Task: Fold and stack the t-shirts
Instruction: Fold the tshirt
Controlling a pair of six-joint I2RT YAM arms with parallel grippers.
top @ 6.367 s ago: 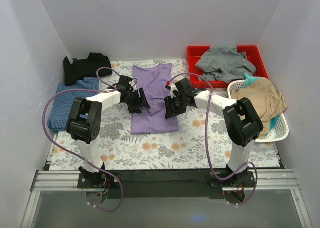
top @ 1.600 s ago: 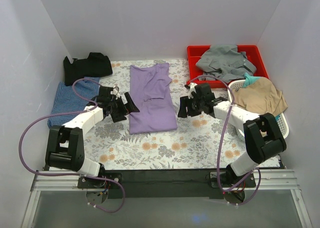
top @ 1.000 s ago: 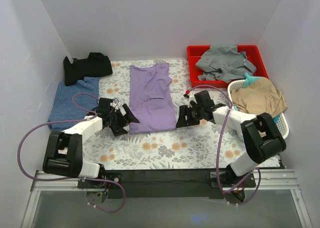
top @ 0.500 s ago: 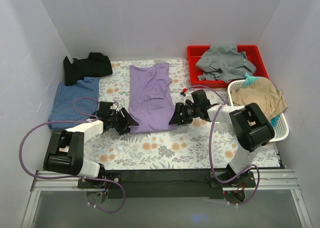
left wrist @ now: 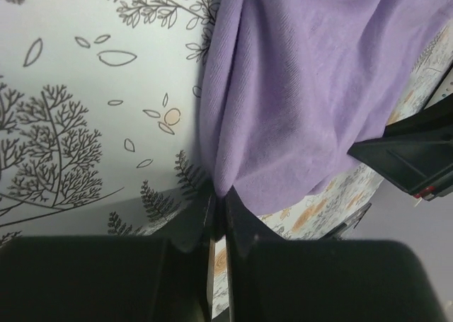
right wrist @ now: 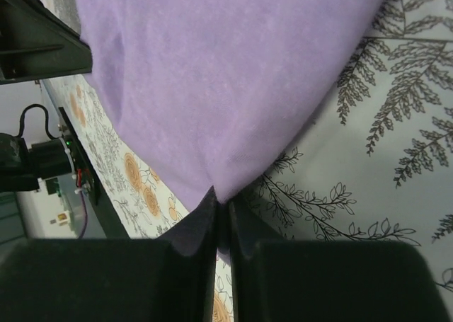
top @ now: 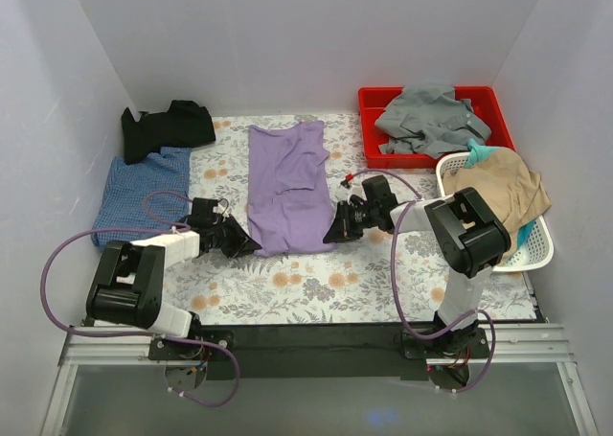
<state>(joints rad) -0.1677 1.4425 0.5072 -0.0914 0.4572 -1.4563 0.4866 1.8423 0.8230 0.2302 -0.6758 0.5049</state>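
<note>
The purple t-shirt [top: 287, 182] lies flat in the middle of the tabletop [top: 316, 283], with its long side running away from the arms. It looks like a long, thin shape with no sleeves sticking out, so I think its sides are already folded in. The left fingers [left wrist: 237, 223] are pressed together on its near left corner. The right fingers [right wrist: 195, 226] are pressed together on its near right corner. Both corners are pinched low, right at the tabletop. I think the next fold is the near edge going up and over to the far edge. The blue t-shirt [top: 139, 192] lies by the left edge, and I cannot tell if it is folded. The black t-shirt [top: 168, 125] sits in a bunch in the far left corner and does not look folded. None of the shirts is on top of another, so there is no stack yet. Most of the job is left to do.
</note>
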